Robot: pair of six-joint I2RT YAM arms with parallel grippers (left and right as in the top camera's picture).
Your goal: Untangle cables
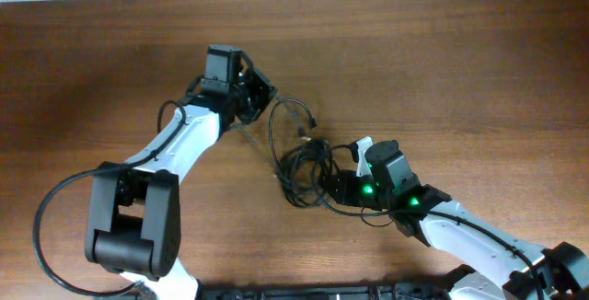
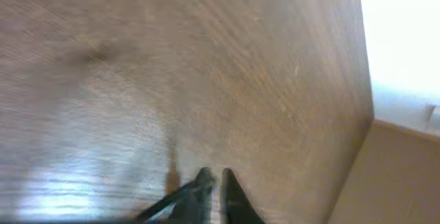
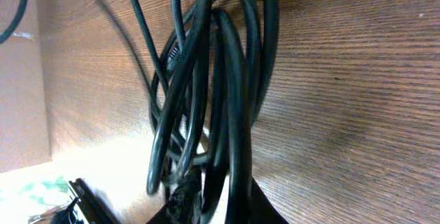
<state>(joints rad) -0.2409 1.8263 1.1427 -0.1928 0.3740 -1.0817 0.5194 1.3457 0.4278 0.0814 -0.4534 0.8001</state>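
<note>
Knotted cables [image 1: 304,167] are gripped mid-frame by the right jaws; left jaws nearly closed, hold can't be told. Loosening looks barely begun, so one strand should be drawn out toward upper left.

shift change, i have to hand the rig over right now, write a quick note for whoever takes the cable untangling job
Left gripper: jaws nearly closed at one strand; grip unconfirmed.
Right gripper: jaws shut on the cables, several strands through them.
Cables: one knotted bundle mid table, one loop reaching toward the left gripper.
Done: nothing separated yet.
To do: pull the cables apart and lay each out alone.
</note>
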